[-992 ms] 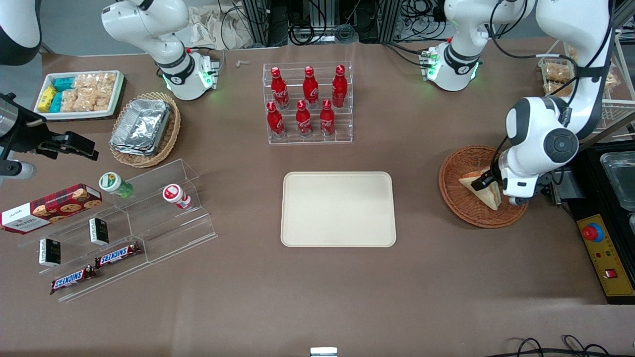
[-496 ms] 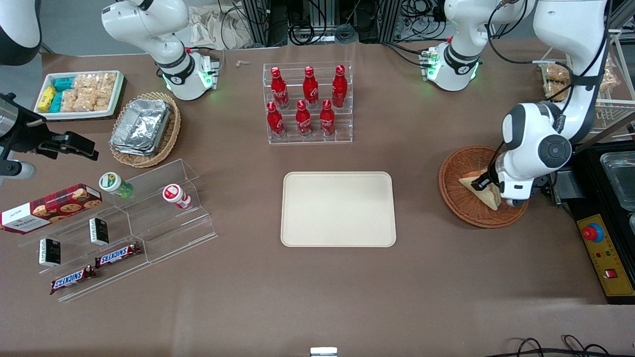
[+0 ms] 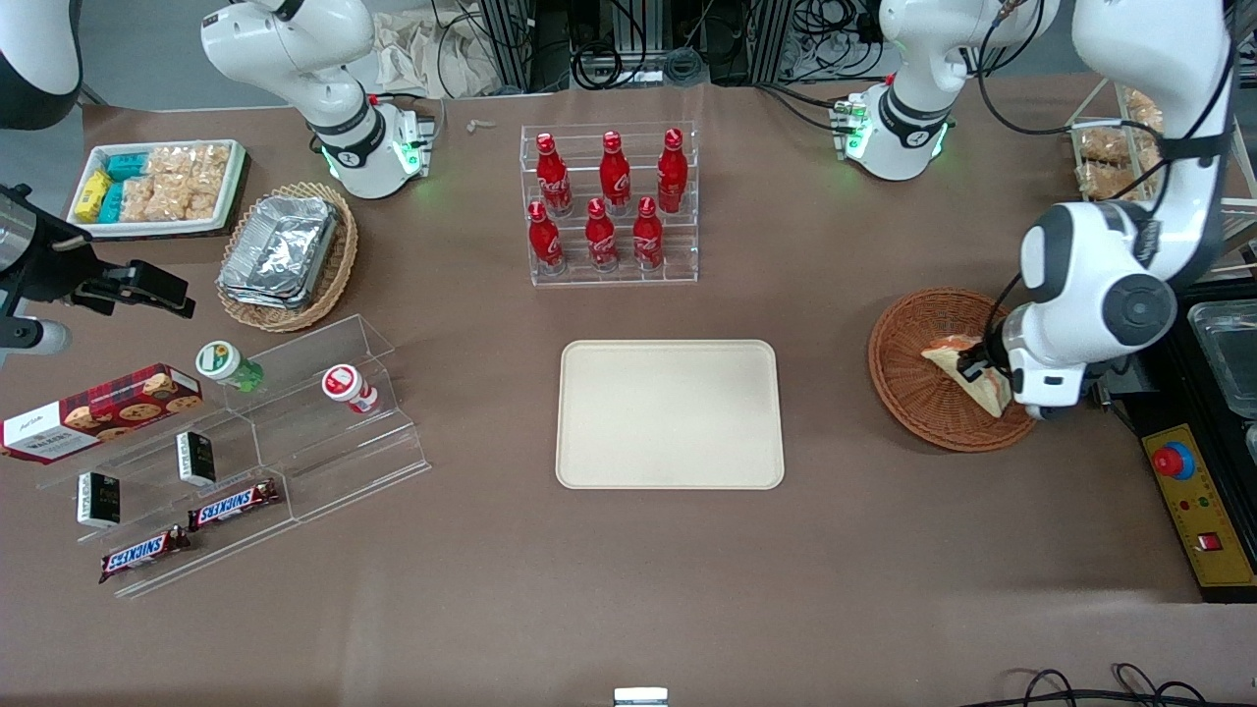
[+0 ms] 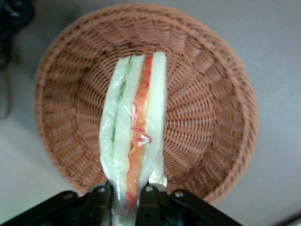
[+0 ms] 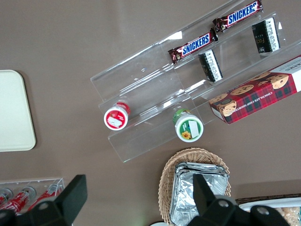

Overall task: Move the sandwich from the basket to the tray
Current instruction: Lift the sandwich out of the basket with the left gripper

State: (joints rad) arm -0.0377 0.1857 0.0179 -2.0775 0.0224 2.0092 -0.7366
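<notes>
Your sandwich (image 4: 134,136) is a plastic-wrapped wedge of white bread with a green layer and a red-orange layer along its cut edge. In the left wrist view it stands on edge over the round reddish-brown wicker basket (image 4: 211,113), with the basket floor showing around it. Its near end is pinched between the two black fingers (image 4: 100,200) of the gripper (image 4: 123,197), which are closed tightly on the wrap and bread.

From the front view you can see the sandwich (image 3: 967,371) tilted, one corner pointing toward the basket's middle, with the gripper (image 3: 979,367) holding it above the part of the basket (image 3: 908,378) that lies toward the working arm's end of the tabletop. You cannot tell from either view whether the sandwich touches the weave.

The cream-beige tray (image 3: 671,413) lies flat at the middle of the brown tabletop (image 3: 628,579), well apart from the basket and toward the parked arm's end from it. Farther from the front camera than the tray stands a clear rack of red cola bottles (image 3: 609,204). Toward the parked arm's end you have a tiered clear acrylic stand (image 3: 295,432) with Snickers bars (image 3: 234,504), a box of cookies (image 3: 98,410), and an oval tan basket of foil containers (image 3: 285,253).
</notes>
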